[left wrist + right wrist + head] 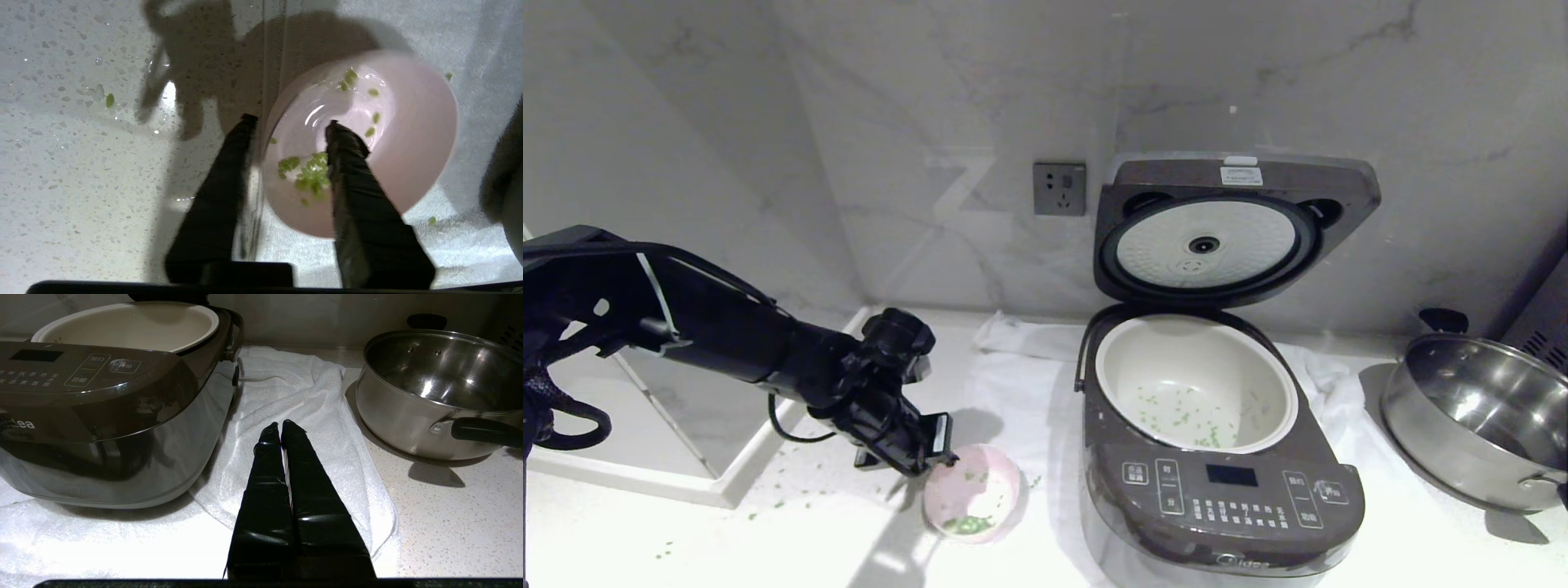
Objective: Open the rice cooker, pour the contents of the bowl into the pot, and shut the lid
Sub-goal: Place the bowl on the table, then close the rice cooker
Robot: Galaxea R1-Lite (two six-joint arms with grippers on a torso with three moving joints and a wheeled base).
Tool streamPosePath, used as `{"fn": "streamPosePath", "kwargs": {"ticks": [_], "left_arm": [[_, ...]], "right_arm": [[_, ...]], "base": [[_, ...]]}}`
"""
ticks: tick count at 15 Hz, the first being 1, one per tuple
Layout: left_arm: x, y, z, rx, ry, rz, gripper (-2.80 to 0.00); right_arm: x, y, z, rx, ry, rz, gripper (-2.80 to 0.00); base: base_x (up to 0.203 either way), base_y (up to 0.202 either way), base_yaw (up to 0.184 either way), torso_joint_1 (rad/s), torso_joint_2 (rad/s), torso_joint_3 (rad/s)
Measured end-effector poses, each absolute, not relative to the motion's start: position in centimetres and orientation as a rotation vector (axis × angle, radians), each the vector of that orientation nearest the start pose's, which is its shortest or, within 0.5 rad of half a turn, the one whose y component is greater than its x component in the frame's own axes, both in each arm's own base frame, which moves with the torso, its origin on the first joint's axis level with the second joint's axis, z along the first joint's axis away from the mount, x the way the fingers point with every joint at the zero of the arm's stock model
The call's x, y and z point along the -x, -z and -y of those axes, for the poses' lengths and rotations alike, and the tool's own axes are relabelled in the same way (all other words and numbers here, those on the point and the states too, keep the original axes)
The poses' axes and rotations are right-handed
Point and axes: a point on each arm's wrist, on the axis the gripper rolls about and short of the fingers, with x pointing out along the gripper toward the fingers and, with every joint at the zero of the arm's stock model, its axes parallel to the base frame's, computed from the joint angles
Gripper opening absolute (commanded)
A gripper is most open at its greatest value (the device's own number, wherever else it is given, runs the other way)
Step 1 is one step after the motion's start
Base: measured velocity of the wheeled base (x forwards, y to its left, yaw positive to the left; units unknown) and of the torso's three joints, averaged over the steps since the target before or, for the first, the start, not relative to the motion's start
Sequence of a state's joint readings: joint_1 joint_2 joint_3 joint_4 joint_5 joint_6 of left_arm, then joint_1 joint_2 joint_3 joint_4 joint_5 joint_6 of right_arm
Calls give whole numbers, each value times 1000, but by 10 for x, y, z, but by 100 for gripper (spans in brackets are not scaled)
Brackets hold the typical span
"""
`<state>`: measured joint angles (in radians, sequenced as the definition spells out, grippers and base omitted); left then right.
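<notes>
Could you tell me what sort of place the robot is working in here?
Most likely a home kitchen counter: a rice cooker and a steel pan stand on a speckled worktop against a marble-look wall with a socket.

Countertop [727, 547]: pale speckled stone, filling the lower part of the head view, meeting a marbled wall at the back; white towel [1021, 384] spread across centre frame, rumpled along its rear edge; rice cooker [1225, 490] standing on the towel, right of centre, lid raised; bowl [972, 494], pale pink, lower centre, just left of the cooker at the towel's left edge, a few green bits inside; loose green bits [784, 490] scattered on the bare stone at lower left; steel pan [1470, 425] with black handles at the right edge, directly on the stone, beside the towel.
</notes>
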<state>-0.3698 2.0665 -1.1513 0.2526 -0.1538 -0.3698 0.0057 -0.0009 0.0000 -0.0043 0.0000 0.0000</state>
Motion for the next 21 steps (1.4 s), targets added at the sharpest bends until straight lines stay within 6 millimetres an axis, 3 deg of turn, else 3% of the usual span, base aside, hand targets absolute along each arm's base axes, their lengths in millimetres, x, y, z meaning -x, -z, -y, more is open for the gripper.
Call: {"fn": "streamPosePath", "kwargs": {"ticks": [5, 13, 14, 21], "left_arm": [[-323, -87, 126, 202, 238, -1213, 0], [-303, -130, 119, 212, 269, -1129, 0], [-302, -133, 118, 213, 272, -1122, -280], [-286, -141, 122, 198, 308, -1111, -280]], "right_arm": [[23, -76, 0, 0, -6, 5, -280], [23, -76, 0, 0, -6, 5, -280], [23, -76, 0, 0, -6, 5, -280], [23, -76, 0, 0, -6, 5, -280]], "base": [[0, 0, 0, 0, 0, 0], [0, 0, 0, 0, 0, 0], [0, 0, 0, 0, 0, 0], [0, 0, 0, 0, 0, 0]]}}
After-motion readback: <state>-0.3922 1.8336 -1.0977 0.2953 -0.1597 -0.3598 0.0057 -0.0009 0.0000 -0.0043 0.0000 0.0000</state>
